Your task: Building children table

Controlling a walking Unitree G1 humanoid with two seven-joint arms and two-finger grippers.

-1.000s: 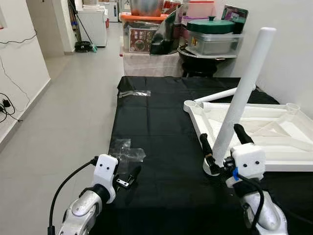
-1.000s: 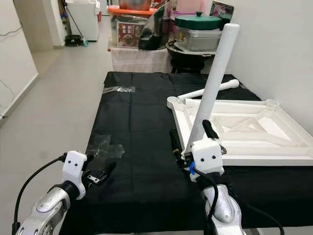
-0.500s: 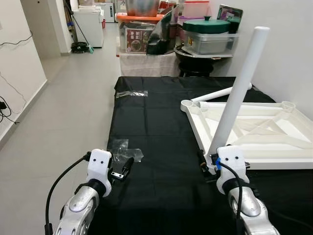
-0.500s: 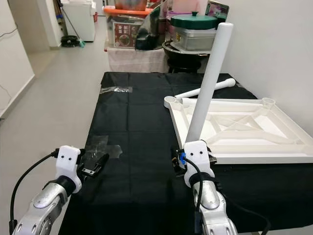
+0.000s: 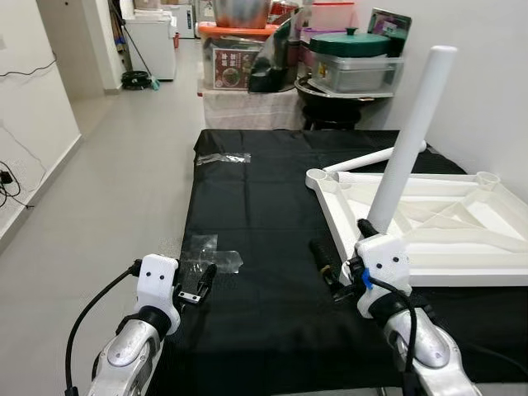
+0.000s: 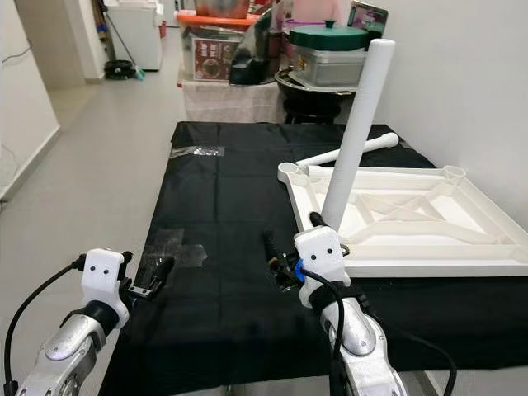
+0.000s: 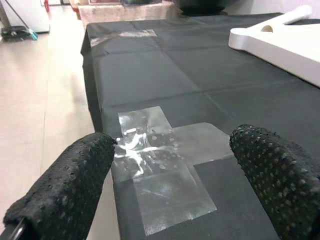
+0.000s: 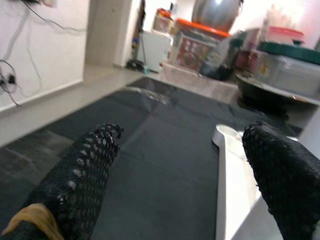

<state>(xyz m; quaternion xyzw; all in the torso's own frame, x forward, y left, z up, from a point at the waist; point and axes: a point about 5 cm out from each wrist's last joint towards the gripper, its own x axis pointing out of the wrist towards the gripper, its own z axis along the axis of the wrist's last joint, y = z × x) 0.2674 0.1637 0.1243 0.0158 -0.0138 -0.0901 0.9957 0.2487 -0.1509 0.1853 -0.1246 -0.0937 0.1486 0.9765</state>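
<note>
Lying upside down on the black cloth (image 5: 264, 206), the white table top (image 5: 445, 223) is showing its ribbed underside with round corner sockets. One white leg (image 5: 408, 140) is standing upright at its near corner; another leg (image 5: 371, 158) is lying behind it. The right gripper (image 5: 340, 254) is being held spread open beside the standing leg, grasping nothing. The left gripper (image 7: 175, 170) is being held open over clear tape (image 7: 160, 170).

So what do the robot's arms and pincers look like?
Both arms are shiny silver tubes ending in boxy white wrist blocks. A black cable loops off the left arm, and another runs along the right arm, which has a small blue mark by its wrist. The left pincer and right pincer each have two long black, bumpy-textured fingers.
</note>
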